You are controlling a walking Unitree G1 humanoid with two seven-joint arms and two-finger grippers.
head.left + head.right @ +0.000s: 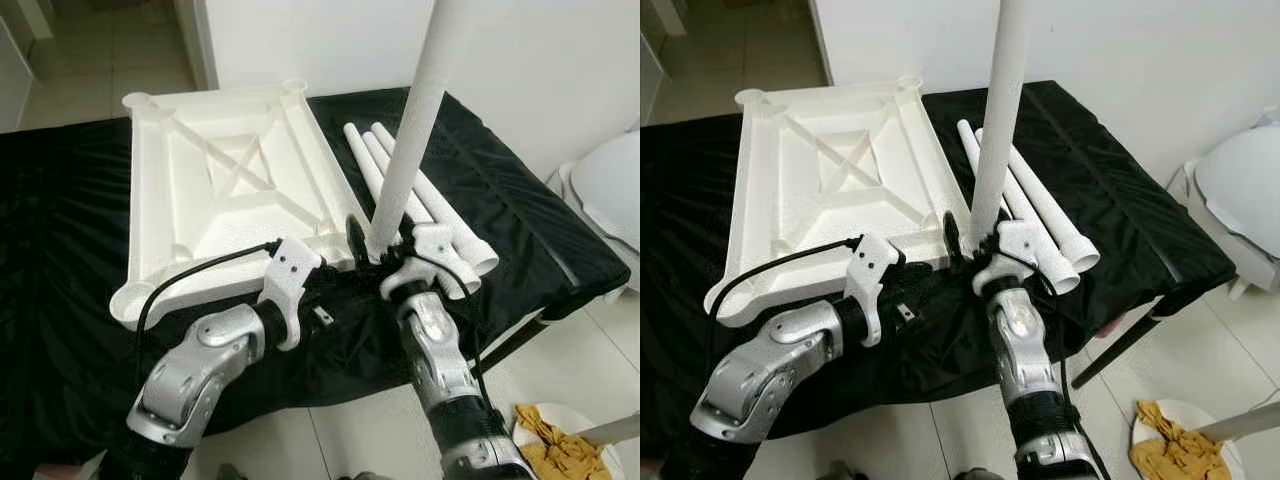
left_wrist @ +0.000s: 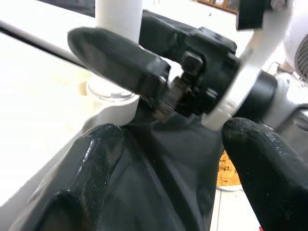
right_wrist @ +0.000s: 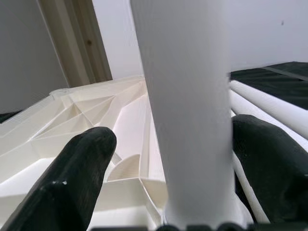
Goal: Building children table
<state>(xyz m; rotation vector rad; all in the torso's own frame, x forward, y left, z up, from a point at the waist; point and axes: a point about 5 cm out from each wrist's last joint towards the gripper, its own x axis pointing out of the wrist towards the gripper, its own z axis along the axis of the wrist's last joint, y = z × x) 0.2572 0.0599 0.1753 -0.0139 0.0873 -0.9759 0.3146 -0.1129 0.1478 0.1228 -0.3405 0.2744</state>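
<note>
A white plastic tabletop lies upside down, ribbed underside up, on a surface draped in black cloth, as the robot's right gripper is open around a white table leg standing upright at the tabletop's near right corner. The right wrist view shows the two black fingers set on either side of the leg's lower end, open around it where it meets a round corner socket of the tabletop. The left gripper sits just beside the right one, at the near edge of the tabletop; its own wrist view shows its fingers spread apart over the black cloth, holding nothing, with the right gripper's finger and the base of the leg directly ahead of them. Three more white legs lie flat and side by side on the cloth just beyond and to the right of the right gripper, close together. Well to the right of both arms, on the tiled floor, a white plate holds a crumpled yellow cloth.
</note>
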